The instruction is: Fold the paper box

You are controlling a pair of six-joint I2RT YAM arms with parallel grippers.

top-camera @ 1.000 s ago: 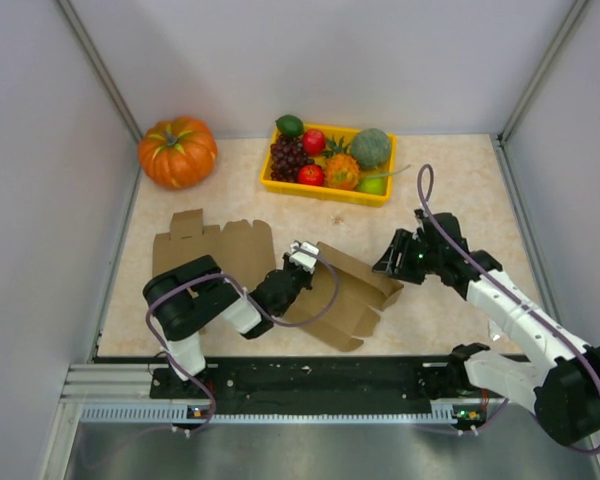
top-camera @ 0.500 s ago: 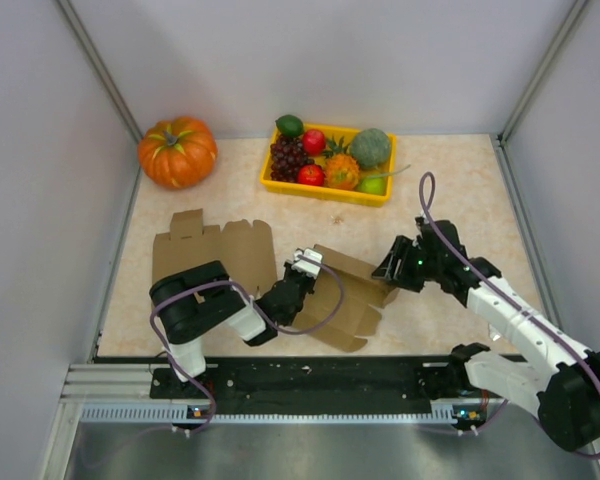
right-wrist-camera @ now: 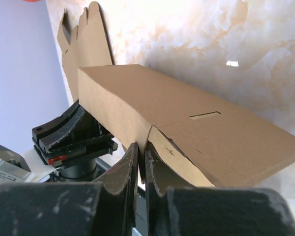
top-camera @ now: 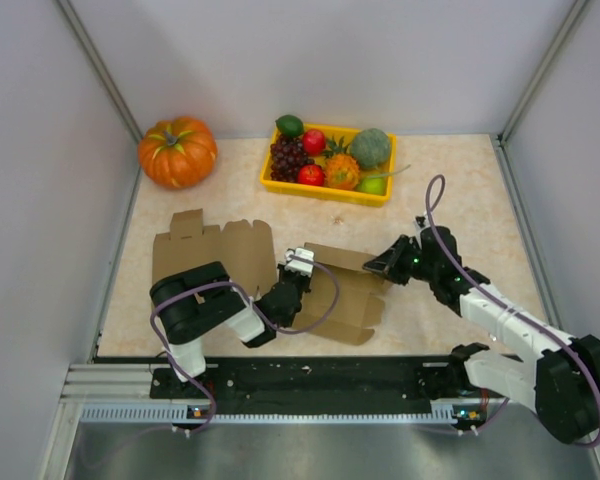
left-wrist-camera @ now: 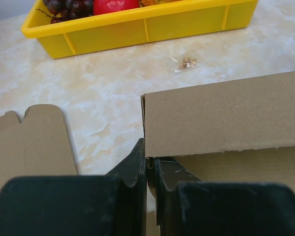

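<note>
Desk [top-camera: 460,200]: beige, marbled, walled in on three sides.

Right arm [top-camera: 500,310]: stretched long from near-right base, running up-left across desk, wrist low, pointed left at box's right end.

Left arm [top-camera: 195,300]: folded tight by near-left base, elbow bunched up, forearm angled up-right, short reach to box's left end.

Paper box [top-camera: 345,290]: brown cardboard, mid-desk near front edge, between both hands, partly formed, long top panel raised and tilted, small slot cut in it visible from right wrist view.

Flat cardboard blank [top-camera: 215,250]: lying unfolded on desk, just left of box, behind left arm.

Yellow tray [top-camera: 325,190]: far centre of desk, full of fruit and vegetables, well apart from box.

Pumpkin [top-camera: 177,151]: orange, far-left corner.

Left hand [left-wrist-camera: 148,160]: closed down tight, fingers [left-wrist-camera: 132,164] pinching left corner edge of box's raised panel, cardboard between fingertips.

Right hand [right-wrist-camera: 141,157]: closed to a thin slit, fingertips nipped on edge of box's right end flap at the corner.

Small clear packet [left-wrist-camera: 187,62]: on bare desk between tray and box, contents too small to tell.
</note>
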